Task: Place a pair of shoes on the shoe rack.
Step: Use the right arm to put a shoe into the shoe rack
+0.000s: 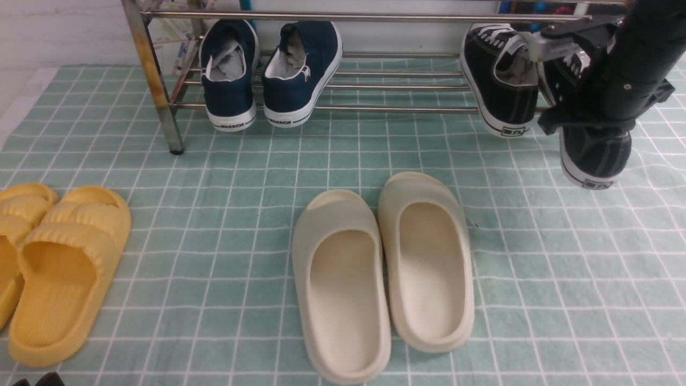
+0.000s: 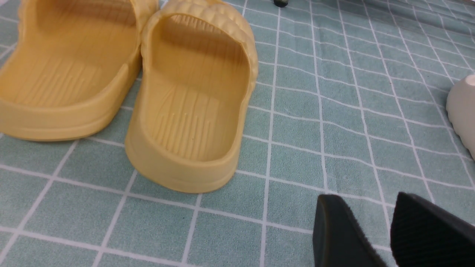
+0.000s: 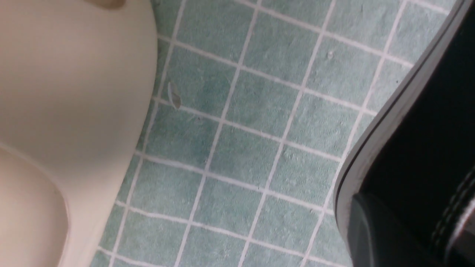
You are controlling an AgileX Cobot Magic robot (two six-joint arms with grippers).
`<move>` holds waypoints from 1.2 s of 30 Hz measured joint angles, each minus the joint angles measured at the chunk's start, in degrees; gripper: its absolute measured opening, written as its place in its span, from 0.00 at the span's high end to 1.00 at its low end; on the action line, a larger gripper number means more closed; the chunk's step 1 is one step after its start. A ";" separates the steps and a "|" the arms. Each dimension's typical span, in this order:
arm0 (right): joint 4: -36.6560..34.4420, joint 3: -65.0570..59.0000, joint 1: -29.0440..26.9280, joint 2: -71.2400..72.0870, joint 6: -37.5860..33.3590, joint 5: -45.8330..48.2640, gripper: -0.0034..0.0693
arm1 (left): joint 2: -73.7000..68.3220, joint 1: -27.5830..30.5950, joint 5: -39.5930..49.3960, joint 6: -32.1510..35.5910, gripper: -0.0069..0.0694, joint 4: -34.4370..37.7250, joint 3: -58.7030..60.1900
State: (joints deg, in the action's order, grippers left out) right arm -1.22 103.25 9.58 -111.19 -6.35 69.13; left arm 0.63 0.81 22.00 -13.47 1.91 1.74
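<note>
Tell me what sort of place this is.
Likely a staged home entryway: a chrome shoe rack holding navy WARRIOR sneakers, cream slides and yellow slides on a green checked cloth.

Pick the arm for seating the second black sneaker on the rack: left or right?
Right. The right arm is at the chrome metal tube shoe rack, apparently gripping the second black canvas sneaker beside its racked mate. The left claw sits empty near the yellow ridged slides.

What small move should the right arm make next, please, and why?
Probably ease the held black sneaker forward onto the shoe rack, beside its mate: its heel hangs well out in front of the front bar, while the mate sits on the bars.
</note>
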 joint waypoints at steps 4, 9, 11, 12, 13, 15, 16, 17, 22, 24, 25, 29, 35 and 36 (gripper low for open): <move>-0.28 5.77 -1.19 -4.72 -0.06 0.38 0.92 | 0.00 0.00 0.00 0.00 0.60 0.00 0.00; -2.07 13.01 -3.88 -9.72 -0.93 0.64 0.92 | 0.00 0.00 0.00 0.00 0.60 0.00 0.00; -3.79 15.05 -4.71 -11.22 -2.38 0.89 0.92 | 0.00 0.00 0.00 0.00 0.60 0.00 0.00; -4.88 16.17 -5.15 -11.90 -3.45 1.10 0.92 | 0.00 0.00 0.00 0.00 0.60 0.00 0.00; -5.07 16.58 -5.30 -12.04 -3.69 1.19 0.92 | 0.00 0.00 0.00 0.00 0.60 0.00 0.00; -7.44 18.63 -5.72 -13.44 -6.58 2.21 0.92 | 0.00 0.00 0.00 0.00 0.60 0.00 0.00; -8.81 19.28 -5.71 -14.09 -8.22 2.84 0.92 | 0.00 0.00 0.00 0.00 0.60 0.00 0.00; -8.81 19.38 -5.71 -14.16 -8.22 2.95 0.92 | 0.00 0.00 0.00 0.00 0.60 0.00 0.00; -10.58 19.95 -5.58 -15.11 -10.97 3.39 0.92 | 0.00 0.00 0.00 0.00 0.60 0.00 0.00; -10.18 19.95 -5.63 -15.18 -11.15 3.39 0.92 | 0.00 0.00 0.00 0.00 0.60 0.00 0.00; -9.55 19.95 -5.75 -15.20 -11.36 3.39 0.92 | 0.00 0.00 0.00 0.00 0.60 0.00 0.00; -7.94 19.95 -6.15 -15.31 -12.62 1.96 0.92 | 0.00 0.00 0.00 0.00 0.60 0.00 0.00; -7.00 19.95 -6.21 -15.88 -15.73 -0.40 0.92 | 0.00 0.00 0.00 0.00 0.60 0.00 0.00; -7.00 19.95 -6.21 -15.97 -15.87 -0.78 0.92 | 0.00 0.00 0.00 0.00 0.60 0.00 0.00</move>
State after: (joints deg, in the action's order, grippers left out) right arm -8.22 123.20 3.37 -127.16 -22.23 68.35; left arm 0.63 0.81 22.00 -13.47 1.91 1.74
